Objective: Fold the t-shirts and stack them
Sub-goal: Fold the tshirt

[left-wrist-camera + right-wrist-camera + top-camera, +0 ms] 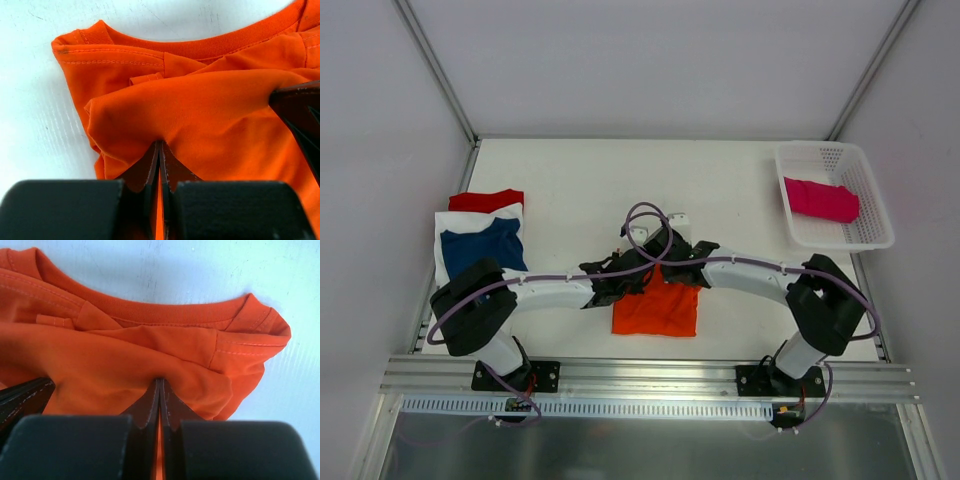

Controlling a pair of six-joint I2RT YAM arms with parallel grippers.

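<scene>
Orange t-shirt [655,312], half folded at the near edge of the table [570,190], is pinched in the closed left hand [159,150] and right hand [160,387]. A navy, white and red stack [480,240] lies at the left edge; one pink shirt [820,198] waits in the basket [880,240].

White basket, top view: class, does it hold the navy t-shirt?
No, the basket holds only a pink t-shirt; the navy t-shirt lies on the white t-shirt at far left.

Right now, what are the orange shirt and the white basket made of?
Orange shirt: soft knit cloth, maybe cotton, with a matte look. It wrinkles and folds, and has stitched seams and a ribbed collar. Basket: probably stiff white plastic. Its walls are an even moulded mesh of small holes.
</scene>
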